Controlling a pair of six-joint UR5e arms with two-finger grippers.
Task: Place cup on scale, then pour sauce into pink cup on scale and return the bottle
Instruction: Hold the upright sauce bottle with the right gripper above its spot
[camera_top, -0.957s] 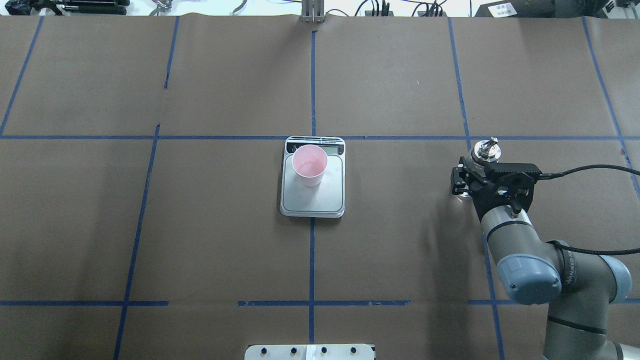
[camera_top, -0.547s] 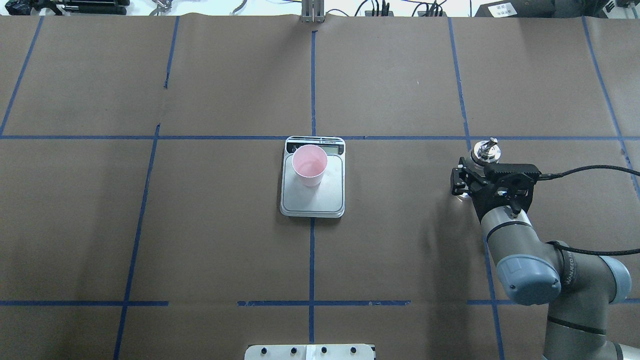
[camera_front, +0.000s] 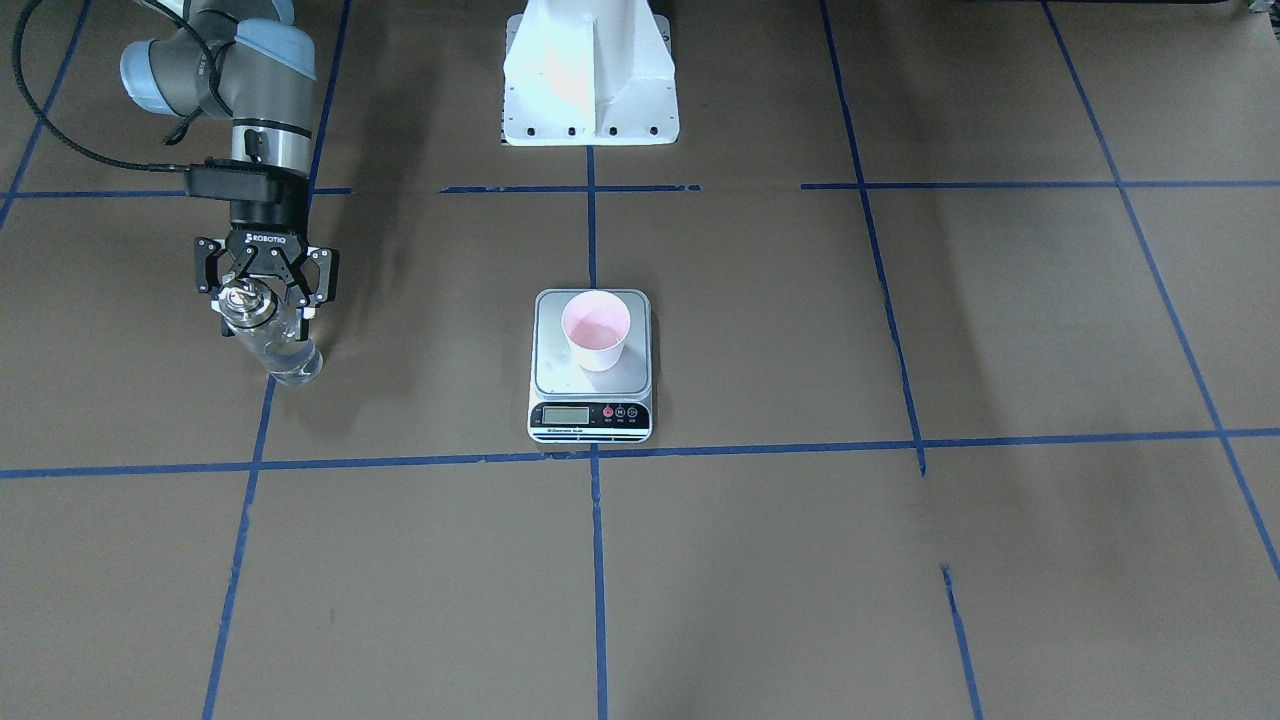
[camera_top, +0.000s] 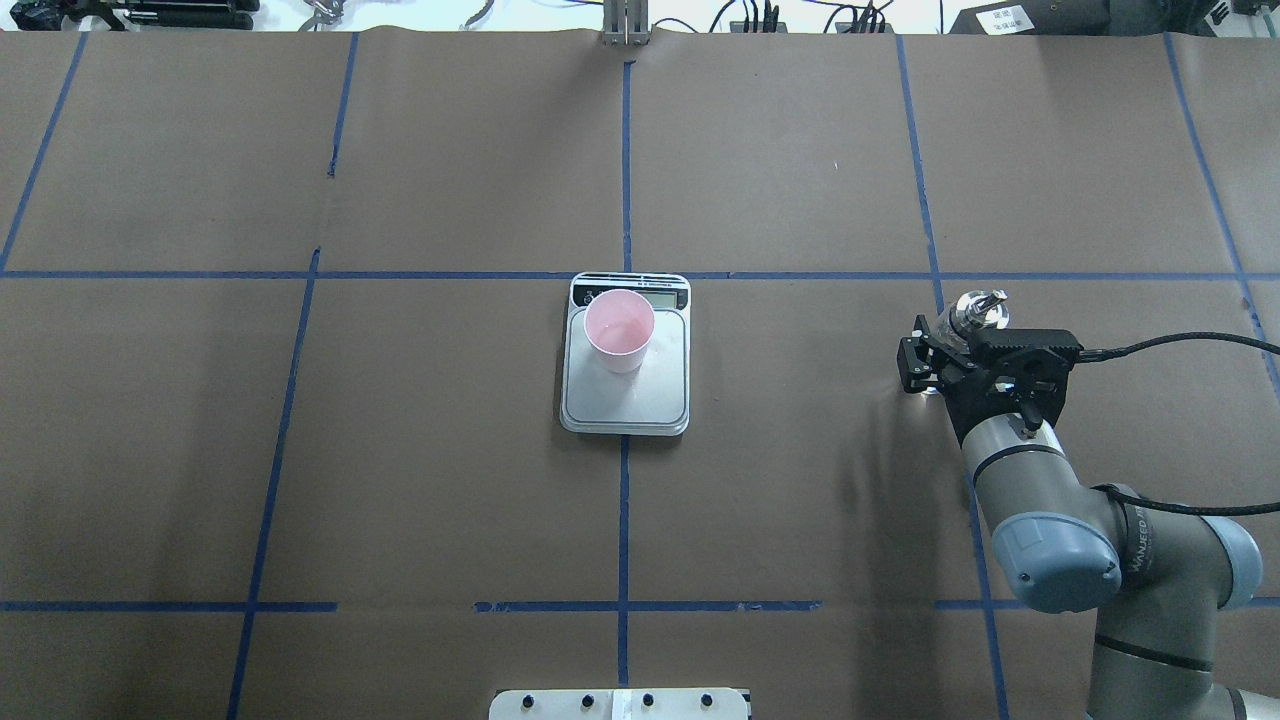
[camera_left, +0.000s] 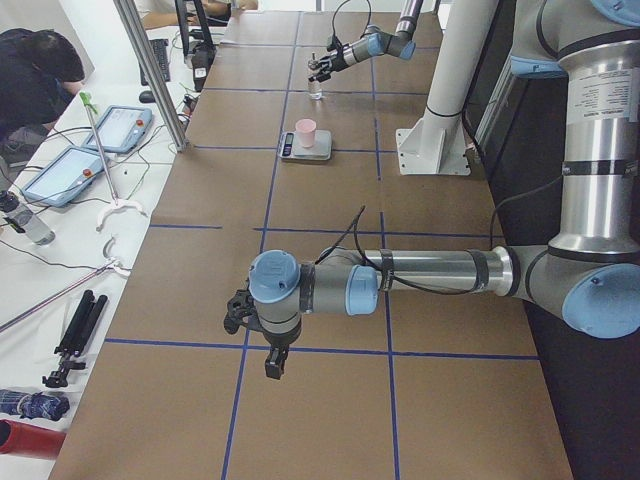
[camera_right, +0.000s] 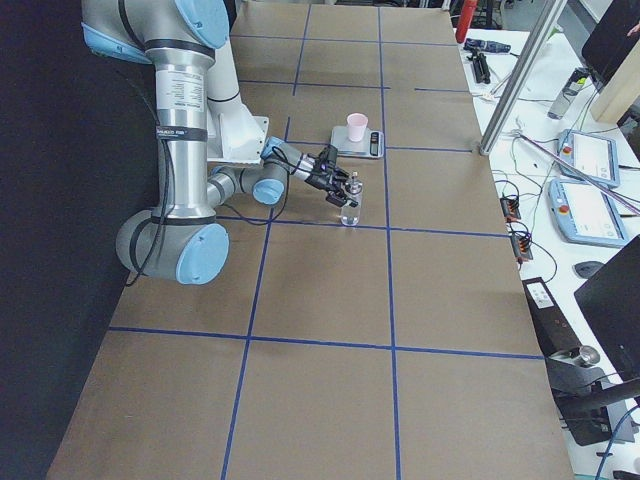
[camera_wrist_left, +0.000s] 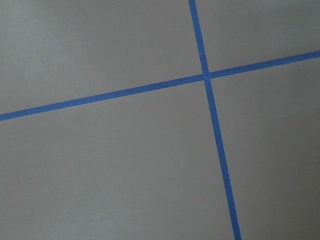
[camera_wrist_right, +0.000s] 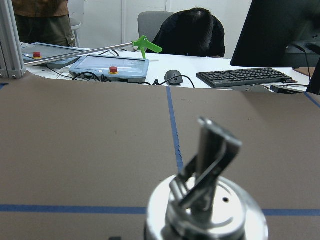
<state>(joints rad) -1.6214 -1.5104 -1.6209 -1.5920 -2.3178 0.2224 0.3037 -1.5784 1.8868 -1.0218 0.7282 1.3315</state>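
Observation:
The pink cup (camera_top: 619, 330) stands upright on the back left part of the silver scale (camera_top: 625, 405); they also show in the front view, cup (camera_front: 596, 330) and scale (camera_front: 590, 412). The clear glass bottle (camera_front: 285, 355) with its silver pourer cap (camera_top: 978, 308) stands on the table far right of the scale. My right gripper (camera_front: 262, 312) is level with the bottle's upper part, its fingers (camera_front: 312, 300) spread wide on either side, open. The right wrist view shows the cap (camera_wrist_right: 205, 200) close up. My left gripper (camera_left: 245, 318) hangs over the table at the far left; it is open.
Blue tape lines (camera_top: 625, 180) divide the brown table. The robot's white base (camera_front: 590, 75) is in front of the scale. Operators' tablets, a keyboard (camera_wrist_right: 240, 76) and cables lie past the table's far edge.
The right gripper's visible finger stands slightly wider than before. The bottle's cap has shifted a little toward the gripper. The cup and scale have not moved.

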